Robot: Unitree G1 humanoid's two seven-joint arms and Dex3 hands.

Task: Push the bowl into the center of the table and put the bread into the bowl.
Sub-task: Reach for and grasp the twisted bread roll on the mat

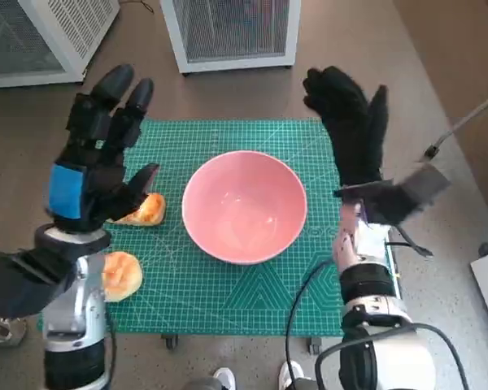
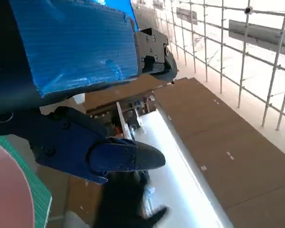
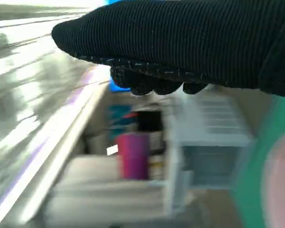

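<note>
I have the bowl (image 1: 244,205) sitting about mid-counter on the green mat (image 1: 228,292), so I judge the push as good as done and the bread step as the one in hand. Two pieces of bread lie on my left side of the mat: one (image 1: 144,210) just beside the bowl's left rim, partly under my left hand (image 1: 98,175), the other (image 1: 119,275) nearer me by the left forearm. Neither is in the bowl.

My left hand hangs above the mat with fingers spread and nothing in them; the left wrist view shows the same, fingers apart over open air. My right hand (image 1: 350,130) is raised to the right of the bowl, fingers extended, released and holding nothing, apart from the rim.

Next I reckon I should lower the left hand onto the nearer-to-bowl bread, close around it gently since it looks soft, lift, and carry it the short way right over the rim before letting go. The right hand should stay clear of the bowl.
</note>
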